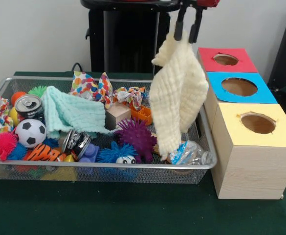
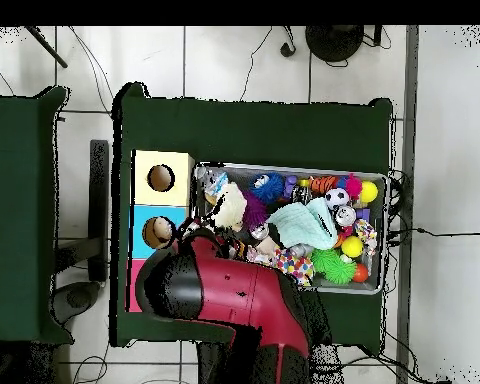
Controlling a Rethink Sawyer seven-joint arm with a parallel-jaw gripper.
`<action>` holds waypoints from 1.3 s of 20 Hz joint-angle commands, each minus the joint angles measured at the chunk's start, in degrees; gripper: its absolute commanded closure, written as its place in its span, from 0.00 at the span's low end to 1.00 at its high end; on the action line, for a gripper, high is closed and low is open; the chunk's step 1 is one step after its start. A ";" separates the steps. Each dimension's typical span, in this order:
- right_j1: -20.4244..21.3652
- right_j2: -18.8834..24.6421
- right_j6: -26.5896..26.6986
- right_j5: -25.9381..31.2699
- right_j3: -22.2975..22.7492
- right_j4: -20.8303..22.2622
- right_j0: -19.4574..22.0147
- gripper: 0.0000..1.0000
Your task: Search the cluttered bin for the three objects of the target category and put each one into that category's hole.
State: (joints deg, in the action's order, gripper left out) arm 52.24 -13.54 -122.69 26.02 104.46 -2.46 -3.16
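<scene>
My gripper (image 1: 187,27) is at the top of the front view, shut on a cream cloth (image 1: 179,93) that hangs over the right end of the wire mesh bin (image 1: 108,165). The cloth also shows in the overhead view (image 2: 230,207), where the arm hides the gripper. An orange tiger plush (image 1: 44,152) lies at the bin's front left in the front view, and shows in the overhead view (image 2: 324,184). A pair of big white eyes (image 1: 126,159) shows under a blue spiky ball; I cannot tell whose. The tan-brown plush is hidden. The red-surround hole (image 1: 226,59) is just right of the gripper in the front view.
The bin holds a mint cloth (image 1: 72,115), a soccer ball (image 1: 30,133), two cans (image 1: 29,106), a purple spiky ball (image 1: 137,134), a wooden block (image 1: 118,115) and a plastic bottle (image 1: 189,152). The blue hole (image 1: 239,86) and yellow hole (image 1: 258,123) sit nearer the camera.
</scene>
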 commanded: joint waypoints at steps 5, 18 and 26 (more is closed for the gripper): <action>-2.71 6.19 -7.29 -3.00 -1.87 -2.78 0.63 0.00; -3.62 6.55 -5.76 -11.21 3.98 0.23 2.12 0.00; -6.62 7.88 -4.32 -21.19 8.77 4.80 5.77 0.00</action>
State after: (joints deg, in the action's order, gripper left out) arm 49.38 -12.33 -122.69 10.64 106.23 -2.23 -0.45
